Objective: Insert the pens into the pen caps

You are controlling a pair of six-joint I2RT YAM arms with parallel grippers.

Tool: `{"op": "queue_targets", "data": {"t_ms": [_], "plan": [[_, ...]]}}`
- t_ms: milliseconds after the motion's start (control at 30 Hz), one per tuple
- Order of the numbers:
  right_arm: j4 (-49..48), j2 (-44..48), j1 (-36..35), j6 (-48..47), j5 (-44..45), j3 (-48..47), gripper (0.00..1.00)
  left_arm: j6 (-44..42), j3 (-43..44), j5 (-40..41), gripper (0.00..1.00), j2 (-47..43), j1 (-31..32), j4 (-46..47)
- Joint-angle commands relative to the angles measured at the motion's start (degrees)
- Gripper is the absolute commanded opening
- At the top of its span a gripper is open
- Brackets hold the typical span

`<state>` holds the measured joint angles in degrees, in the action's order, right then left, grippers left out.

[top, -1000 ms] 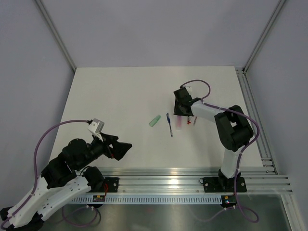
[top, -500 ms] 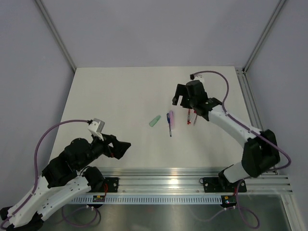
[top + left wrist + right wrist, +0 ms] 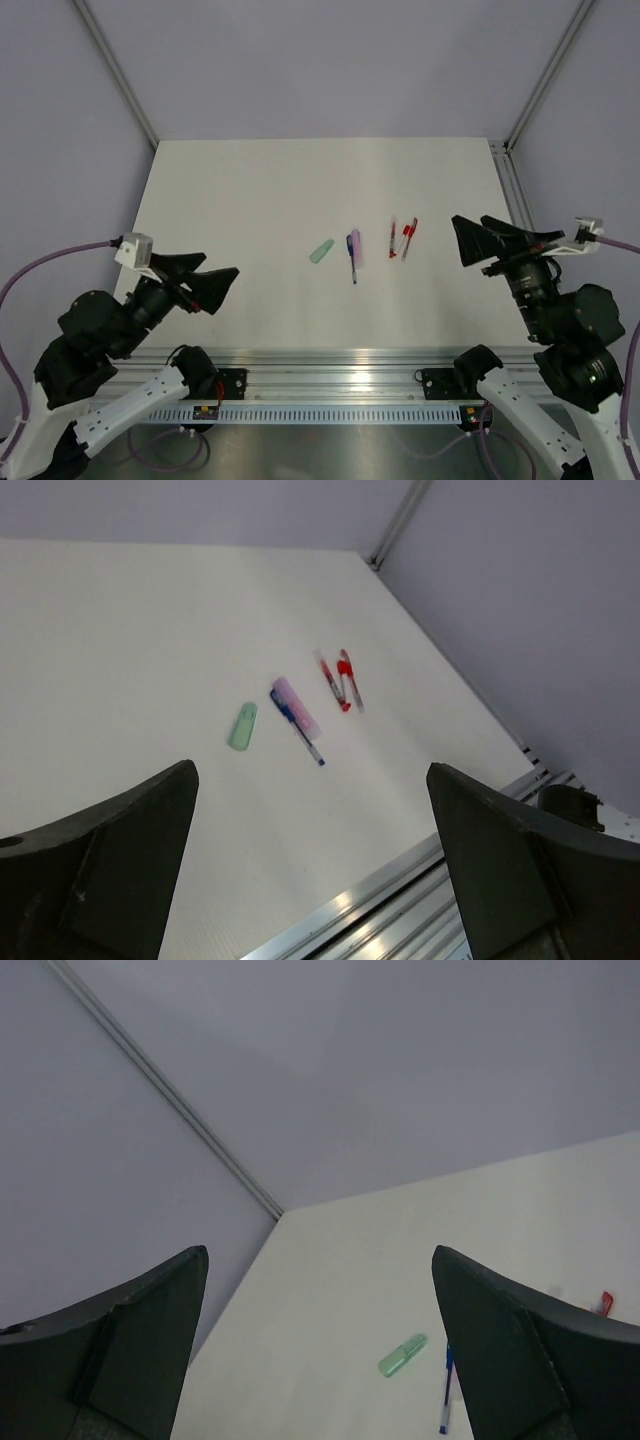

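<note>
2 agape: left gripper (image 3: 221, 266) | right gripper (image 3: 459, 241) | blue pen (image 3: 352, 263) on table (image 3: 230, 200)

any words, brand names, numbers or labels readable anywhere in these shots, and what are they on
No text can be read in any view.
pens and pen caps: no print shows on them.
left base tag and right base tag, small dark plates with coloured dots on the rail: too small to read.
</note>
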<state>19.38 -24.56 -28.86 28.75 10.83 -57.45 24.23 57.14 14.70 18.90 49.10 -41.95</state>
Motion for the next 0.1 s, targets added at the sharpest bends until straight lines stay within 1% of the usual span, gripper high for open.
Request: {"op": "queue_targets", "data": {"t_ms": [0, 67], "plan": [[5.0, 2.7, 0.0, -0.3, 3.0, 2.3, 0.99, -3.2, 4.3, 1.9, 0.99, 1.6, -0.1, 1.3], [6.7, 3.7, 0.0, -1.4, 5.5, 1.9, 0.99, -3.5, 5.0, 3.6, 0.99, 2.0, -0.1, 0.6]]}}
